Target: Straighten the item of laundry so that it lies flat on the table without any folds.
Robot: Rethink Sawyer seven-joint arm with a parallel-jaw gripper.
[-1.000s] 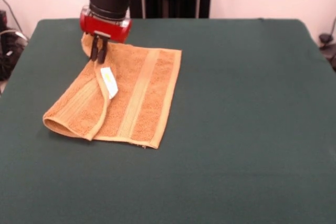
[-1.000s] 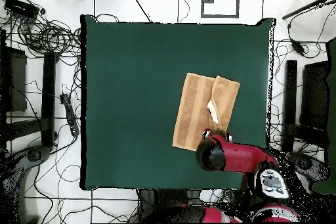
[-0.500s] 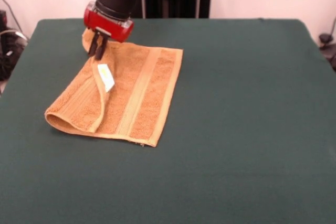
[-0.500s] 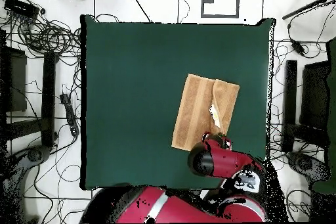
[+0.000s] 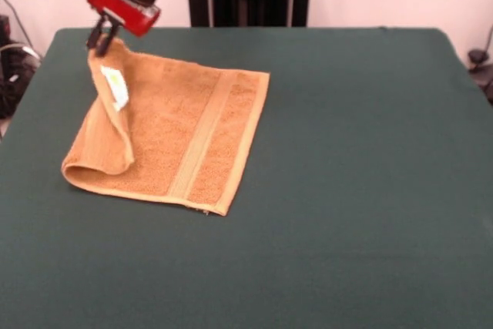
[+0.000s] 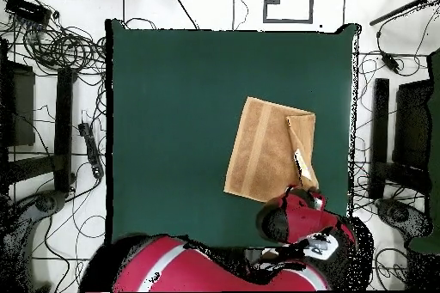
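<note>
Orange-tan towel (image 5: 173,132) on green table (image 5: 354,159), toward its left side in the front view. 1 corner lifted, pinched tight in red gripper (image 5: 98,38). Left strip folded over, white label (image 5: 116,87) facing up. 1 paler band (image 5: 202,140) showing.

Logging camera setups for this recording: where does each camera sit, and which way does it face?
Front view: across the dark green cloth-covered table, facing the robot; the red and black arm's hand pinches the orange-tan terry towel by a corner.
Overhead view: above, looking straight down; the red arm enters from the bottom.
Both show the towel, partly folded, and its white label.
</note>
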